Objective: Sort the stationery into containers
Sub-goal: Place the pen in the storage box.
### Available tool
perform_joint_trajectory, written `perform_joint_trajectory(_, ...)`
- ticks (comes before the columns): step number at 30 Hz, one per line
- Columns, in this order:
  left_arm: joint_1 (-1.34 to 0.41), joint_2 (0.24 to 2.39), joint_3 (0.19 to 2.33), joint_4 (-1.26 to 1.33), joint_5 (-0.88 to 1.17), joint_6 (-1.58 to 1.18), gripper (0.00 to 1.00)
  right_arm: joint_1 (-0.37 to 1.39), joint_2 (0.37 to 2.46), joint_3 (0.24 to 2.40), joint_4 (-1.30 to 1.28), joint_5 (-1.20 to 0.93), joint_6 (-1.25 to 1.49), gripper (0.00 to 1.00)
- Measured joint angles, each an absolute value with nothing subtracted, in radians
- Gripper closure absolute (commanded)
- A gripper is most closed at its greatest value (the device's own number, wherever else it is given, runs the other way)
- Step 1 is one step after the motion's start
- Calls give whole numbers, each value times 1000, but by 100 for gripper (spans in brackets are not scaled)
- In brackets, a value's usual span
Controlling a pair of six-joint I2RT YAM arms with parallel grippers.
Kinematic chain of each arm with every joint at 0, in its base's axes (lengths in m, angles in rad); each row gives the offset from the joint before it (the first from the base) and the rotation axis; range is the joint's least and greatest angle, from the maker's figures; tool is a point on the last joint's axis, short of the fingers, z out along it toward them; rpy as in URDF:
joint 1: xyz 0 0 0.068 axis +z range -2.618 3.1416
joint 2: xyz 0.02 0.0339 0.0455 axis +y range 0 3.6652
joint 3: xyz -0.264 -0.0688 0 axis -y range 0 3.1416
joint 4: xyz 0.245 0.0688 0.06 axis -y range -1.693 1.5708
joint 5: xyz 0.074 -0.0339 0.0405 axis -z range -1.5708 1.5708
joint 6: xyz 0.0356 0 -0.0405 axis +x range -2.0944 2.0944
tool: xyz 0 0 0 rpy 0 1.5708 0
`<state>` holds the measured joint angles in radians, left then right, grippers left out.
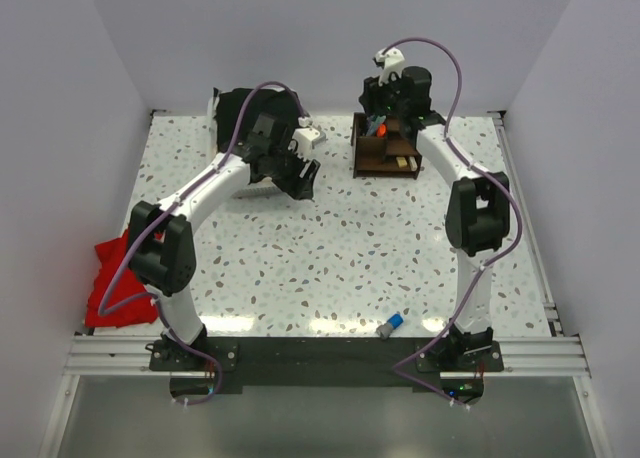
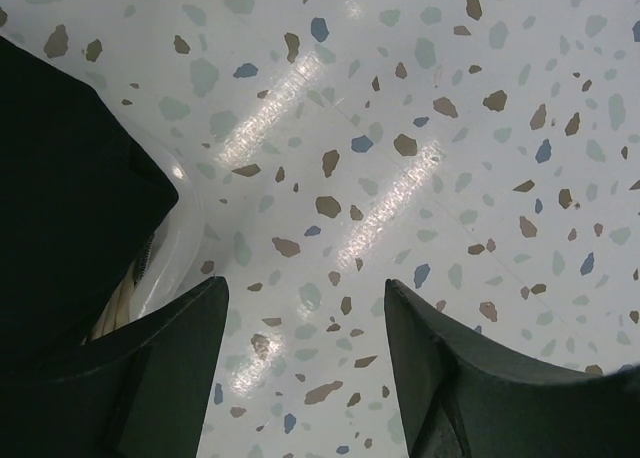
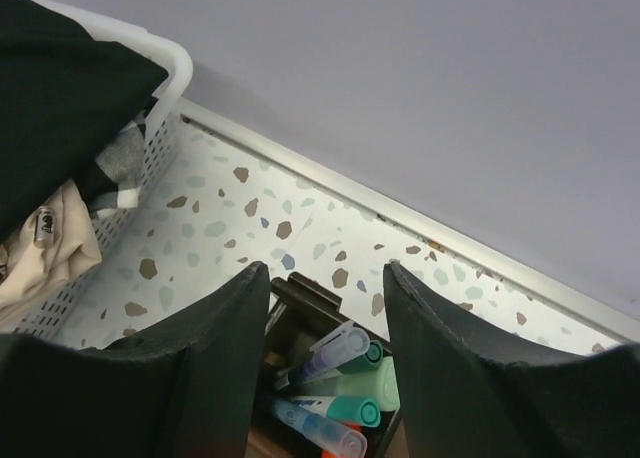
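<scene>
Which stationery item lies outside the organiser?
The blue-grey sharpener, alone on the table by the right arm's base; the pens in view stand inside the wooden organiser at the far side.

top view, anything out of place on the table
Yes: a small blue and grey item lies alone at the table's near edge, far from the wooden organiser holding pens. A red cloth is bunched at the left edge.
</scene>
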<state>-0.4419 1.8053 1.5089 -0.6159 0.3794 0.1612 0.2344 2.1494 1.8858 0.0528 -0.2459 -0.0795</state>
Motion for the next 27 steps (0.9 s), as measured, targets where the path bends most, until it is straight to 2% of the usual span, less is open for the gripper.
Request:
perform_joint_trajectory(4,-442,1805,1517,-611,350,161,30,234,2096,1843,23,-221,-94,41)
perform_joint_trajectory(8,-442,1805,1517,-607,253,172,30,232,1929,1733,-65,-278,-188,39)
perform_joint_trajectory(14,-440,1767,1487,-595,95,184,27,227,1603,1612,-457,-459,-477,39)
perform_joint_trajectory(15,-440,1759,1483,-594,92,185,25,226,1570,1599,-511,-474,-497,39)
perform_joint_trajectory(17,-439,1745,1483,-596,125,189,7,219,1501,1557,-631,-511,-506,37)
perform_joint_trajectory(18,-440,1740,1483,-599,160,198,7,210,1472,1528,-677,-524,-495,36)
perform_joint_trajectory(20,-452,1738,1484,-607,220,206,7,186,1421,1445,-720,-527,-441,31)
perform_joint_trajectory(21,-469,1738,1484,-612,240,206,3,173,1395,1400,-730,-520,-409,27)
perform_joint_trajectory(22,-495,1738,1481,-615,259,206,1,159,1372,1361,-736,-500,-371,15)
perform_joint_trajectory(24,-574,1738,1465,-605,286,190,0,130,1331,1311,-736,-406,-289,3)
perform_joint_trajectory(27,-683,1738,1428,-593,315,145,0,43,1277,1309,-703,-216,-130,4)
